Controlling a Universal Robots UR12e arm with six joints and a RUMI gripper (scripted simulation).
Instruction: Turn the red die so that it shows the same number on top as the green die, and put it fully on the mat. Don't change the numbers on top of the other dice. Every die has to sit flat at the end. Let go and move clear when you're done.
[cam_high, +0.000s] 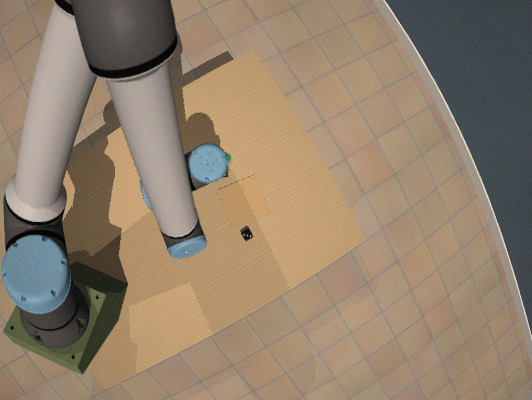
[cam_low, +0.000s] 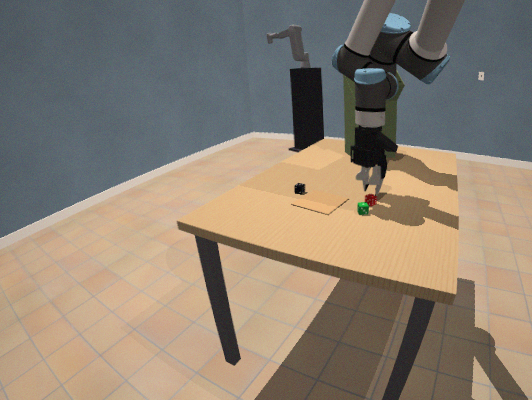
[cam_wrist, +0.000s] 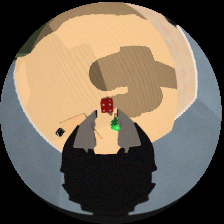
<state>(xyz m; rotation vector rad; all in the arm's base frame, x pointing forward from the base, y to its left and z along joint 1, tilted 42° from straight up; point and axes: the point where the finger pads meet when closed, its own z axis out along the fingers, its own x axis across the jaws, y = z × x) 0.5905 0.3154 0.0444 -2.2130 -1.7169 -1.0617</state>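
Observation:
The red die (cam_low: 370, 200) (cam_wrist: 106, 105) sits on the table, with white pips in two columns on top in the wrist view; their exact count is hard to read. The green die (cam_high: 228, 158) (cam_low: 363, 208) (cam_wrist: 115, 125) stands close to it; its top number is unclear. In the top view the arm hides the red die. My gripper (cam_low: 372, 192) (cam_wrist: 106, 109) is open and empty, pointing down, fingertips a little above the red die. The thin wood-coloured mat (cam_high: 235, 205) (cam_low: 320, 204) (cam_wrist: 75, 121) lies beside the dice and bears no die.
A black die (cam_high: 246, 233) (cam_low: 299, 188) (cam_wrist: 60, 132) sits on the table just off the mat, on the side away from the red die. The green die is the nearest obstacle to the fingers. The arm's shadow falls across the table (cam_high: 320, 215) (cam_low: 280, 225).

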